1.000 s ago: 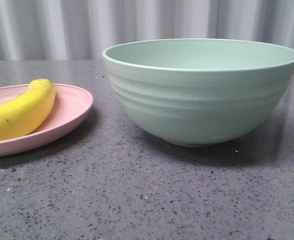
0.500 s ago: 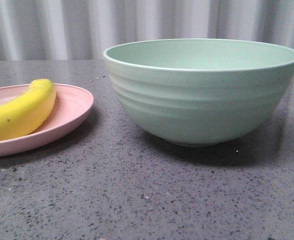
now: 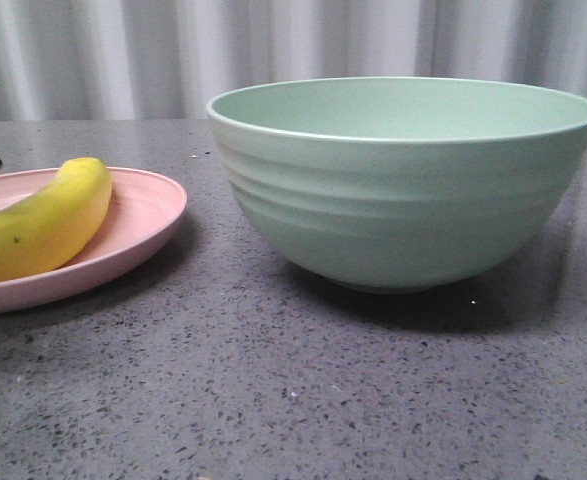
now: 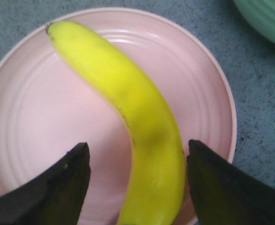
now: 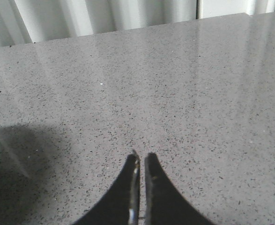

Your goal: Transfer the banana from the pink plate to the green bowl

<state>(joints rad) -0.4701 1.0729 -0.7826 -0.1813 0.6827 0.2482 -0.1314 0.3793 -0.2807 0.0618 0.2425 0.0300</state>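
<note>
Newly arrived beside the pink plate (image 3: 143, 215), the left gripper (image 4: 136, 161) straddles the banana (image 4: 132, 117) lying there, jaws apart. Speckled grey countertop (image 3: 293, 390), pale curtain (image 3: 273, 50) behind the green bowl (image 3: 403, 200); right gripper (image 5: 140, 161) pinched together.

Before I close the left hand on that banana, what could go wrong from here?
The left hand straddles the banana near one end, not its middle, so the glossy fruit may pivot or slip once lifted. The fingers hang low over the pink plate; going lower could press or tip it. The green bowl has a high wall, so a low carry may hit its rim.
</note>
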